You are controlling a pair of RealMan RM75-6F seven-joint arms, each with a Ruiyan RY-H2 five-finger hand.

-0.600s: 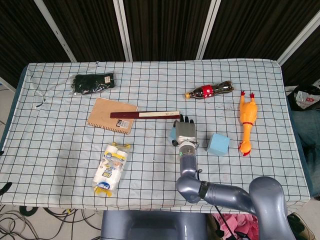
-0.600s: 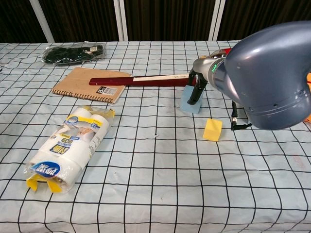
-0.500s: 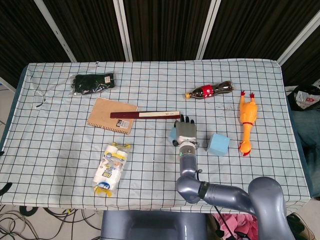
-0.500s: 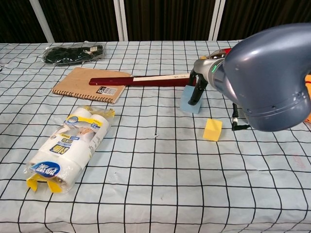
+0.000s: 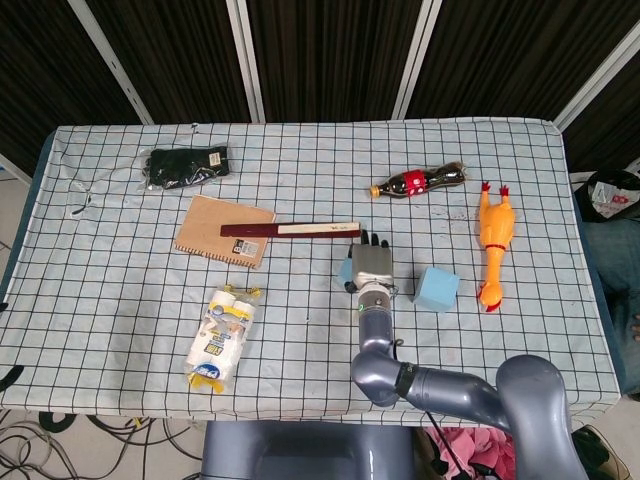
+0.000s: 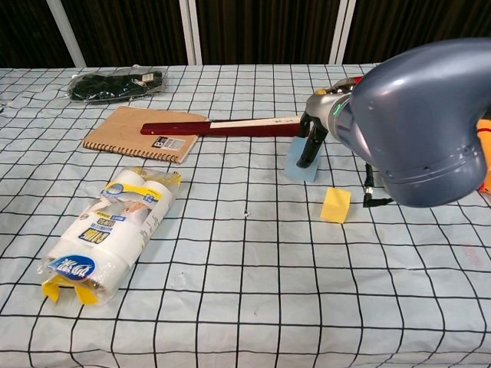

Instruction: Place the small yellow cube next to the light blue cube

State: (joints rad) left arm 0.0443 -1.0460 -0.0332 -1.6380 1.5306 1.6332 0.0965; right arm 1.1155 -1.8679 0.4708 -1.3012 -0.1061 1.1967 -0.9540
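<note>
Under the right hand [image 5: 371, 264] in the head view, a blue cube [image 6: 300, 165] peeks out; only the chest view shows the yellow cube [image 6: 335, 205]. Grasp unclear.

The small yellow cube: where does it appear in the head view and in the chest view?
Head view: it cannot be seen; the right arm may cover it.
Chest view: the small yellow cube lies right of centre on the checked cloth, nearer the camera than the light blue cube and apart from it.
Shared landmark: the dark red and cream stick.
</note>
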